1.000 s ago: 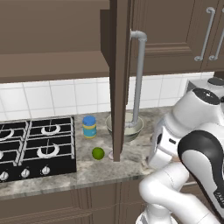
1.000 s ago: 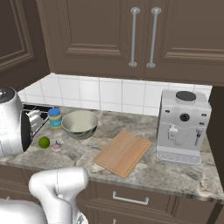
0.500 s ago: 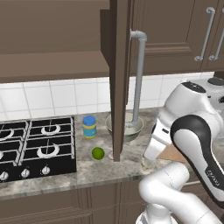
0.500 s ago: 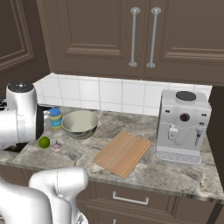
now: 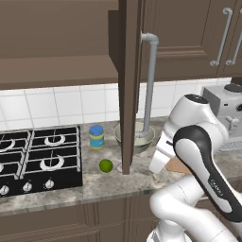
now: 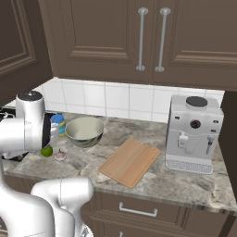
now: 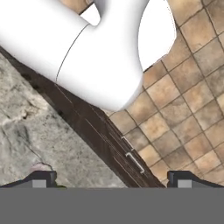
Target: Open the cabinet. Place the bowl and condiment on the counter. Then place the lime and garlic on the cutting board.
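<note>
The cabinet's door (image 5: 128,85) stands open, edge-on above the counter (image 5: 71,189). The bowl (image 6: 84,132) sits on the counter with the blue-lidded condiment (image 6: 58,124) to its left. In front of them lie the lime (image 6: 46,151) and the small pale garlic (image 6: 60,156). The cutting board (image 6: 129,162) lies bare to the right of the bowl. In the left base view the door partly hides the bowl (image 5: 142,138); the condiment (image 5: 96,137) and lime (image 5: 106,165) show left of it. My gripper (image 7: 111,180) is open and holds nothing, pointing down past the counter's (image 7: 30,127) front edge.
A black gas hob (image 5: 38,158) lies at the counter's left end. A grey coffee machine (image 6: 194,134) stands right of the board. Closed wall cabinet doors (image 6: 148,41) hang above. Brown base cabinets (image 7: 100,135) and tiled floor (image 7: 183,105) lie below the hand.
My arm has swung, its upper links moving in over the lime and the jar in the right base view. The bowl, jar, lime, garlic and board have not moved.
</note>
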Robot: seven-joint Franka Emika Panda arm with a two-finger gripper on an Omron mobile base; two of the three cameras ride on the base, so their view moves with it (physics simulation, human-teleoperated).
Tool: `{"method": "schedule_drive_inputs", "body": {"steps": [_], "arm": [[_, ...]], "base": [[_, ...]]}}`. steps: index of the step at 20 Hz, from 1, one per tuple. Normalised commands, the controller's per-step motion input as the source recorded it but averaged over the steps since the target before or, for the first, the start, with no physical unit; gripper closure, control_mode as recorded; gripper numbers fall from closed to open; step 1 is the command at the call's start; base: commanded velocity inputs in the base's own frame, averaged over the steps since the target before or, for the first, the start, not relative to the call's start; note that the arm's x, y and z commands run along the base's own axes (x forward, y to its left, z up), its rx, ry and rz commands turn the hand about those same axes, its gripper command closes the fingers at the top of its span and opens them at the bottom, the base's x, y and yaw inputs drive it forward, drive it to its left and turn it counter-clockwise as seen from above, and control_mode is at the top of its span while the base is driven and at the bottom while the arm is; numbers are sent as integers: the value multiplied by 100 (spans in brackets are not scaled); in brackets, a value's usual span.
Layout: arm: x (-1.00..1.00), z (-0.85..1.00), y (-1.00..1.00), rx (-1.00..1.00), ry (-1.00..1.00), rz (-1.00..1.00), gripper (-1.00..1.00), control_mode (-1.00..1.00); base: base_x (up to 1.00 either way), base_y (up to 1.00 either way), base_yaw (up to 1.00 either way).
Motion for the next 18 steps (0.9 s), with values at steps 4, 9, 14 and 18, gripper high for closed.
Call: {"method": "schedule_drive_inputs", "body": {"steps": [4, 9, 14, 18], "arm": [[9, -28, 0, 0, 0, -17, -100, -100], [17, -3, 0, 0, 1, -20, -100, -100], [22, -4, 0, 0, 7, -19, -100, -100], [8, -11, 2, 0, 9, -17, -100, -100]], "base": [[0, 0, 0], [0, 0, 0], [0, 0, 0], [0, 0, 0]]}}
